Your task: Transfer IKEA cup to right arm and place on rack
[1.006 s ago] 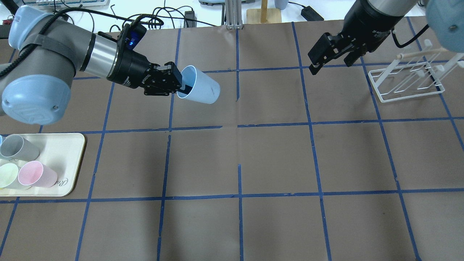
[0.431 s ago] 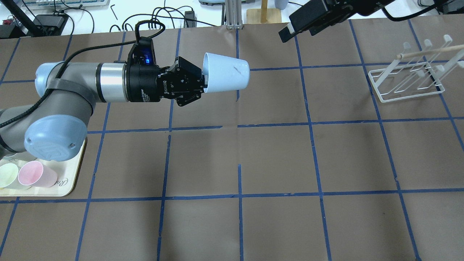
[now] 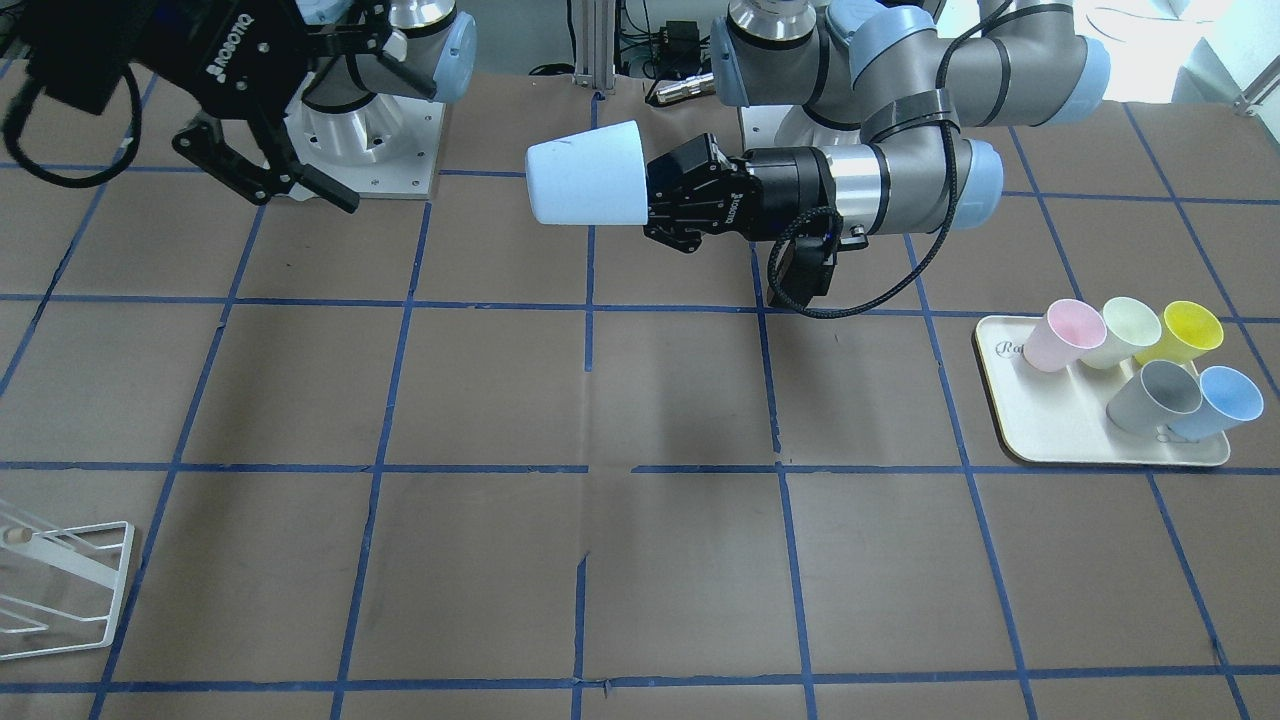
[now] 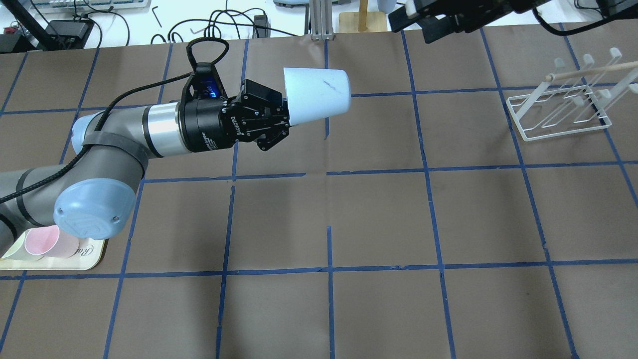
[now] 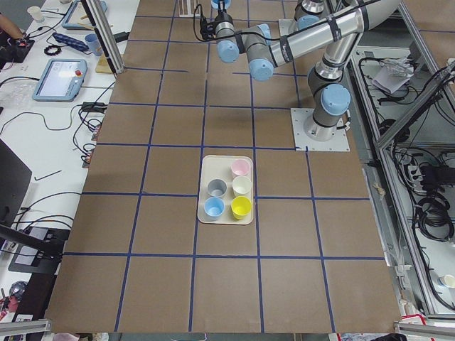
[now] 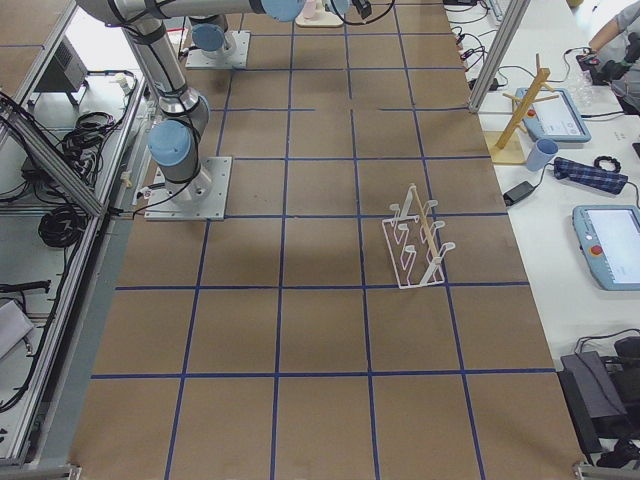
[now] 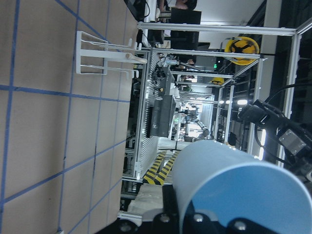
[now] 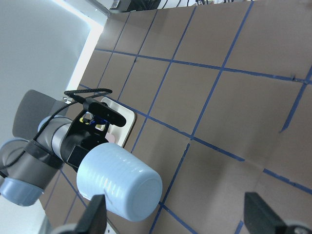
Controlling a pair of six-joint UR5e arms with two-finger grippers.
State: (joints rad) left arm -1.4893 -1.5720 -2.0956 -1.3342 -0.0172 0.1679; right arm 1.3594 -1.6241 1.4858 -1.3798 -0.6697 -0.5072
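The pale blue IKEA cup (image 4: 316,94) hangs horizontally in the air over the far middle of the table, base toward the robot's right. My left gripper (image 4: 285,112) is shut on its rim. The cup also shows in the front view (image 3: 585,185), the right wrist view (image 8: 119,180) and the left wrist view (image 7: 234,185). My right gripper (image 3: 270,185) is open and empty, high up, apart from the cup; its spread fingers (image 8: 95,214) frame the cup's base. The white wire rack (image 4: 563,109) stands at the far right, bare.
A cream tray (image 3: 1060,440) on the robot's left holds pink (image 3: 1065,335), grey (image 3: 1150,392), yellow (image 3: 1185,330), pale green and a second blue cup (image 3: 1220,400). The left arm covers most of the tray in the overhead view.
The left arm has swung the cup up and to the right, turning it level. The right gripper has risen and moved toward the far edge, staying open.
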